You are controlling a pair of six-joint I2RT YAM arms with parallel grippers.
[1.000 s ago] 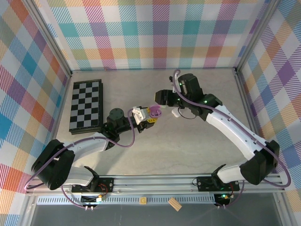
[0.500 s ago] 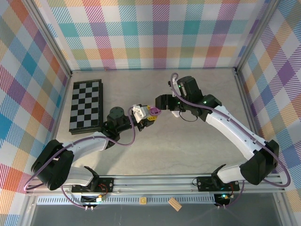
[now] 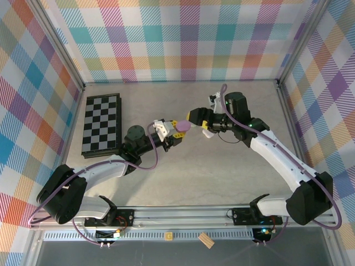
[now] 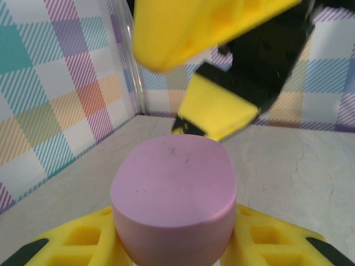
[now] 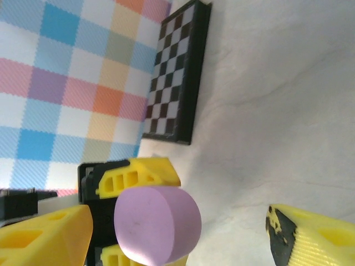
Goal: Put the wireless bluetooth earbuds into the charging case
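Note:
The charging case is a lilac pebble with its lid down, held well above the table. My left gripper is shut on it, its yellow fingers clamping the lower half of the case. My right gripper is open just right of the case, one finger above and one below. In the right wrist view the case sits between that gripper's wide-spread yellow fingertips without touching them. The earbuds are hidden.
A folded chessboard lies at the left of the table, and it appears again in the right wrist view. Plaid walls close in the left, back and right. A small wooden block lies beyond the front rail.
My right gripper has spread its fingers wider and turned a little, still beside the case. My left gripper has raised the case slightly, still clamped.

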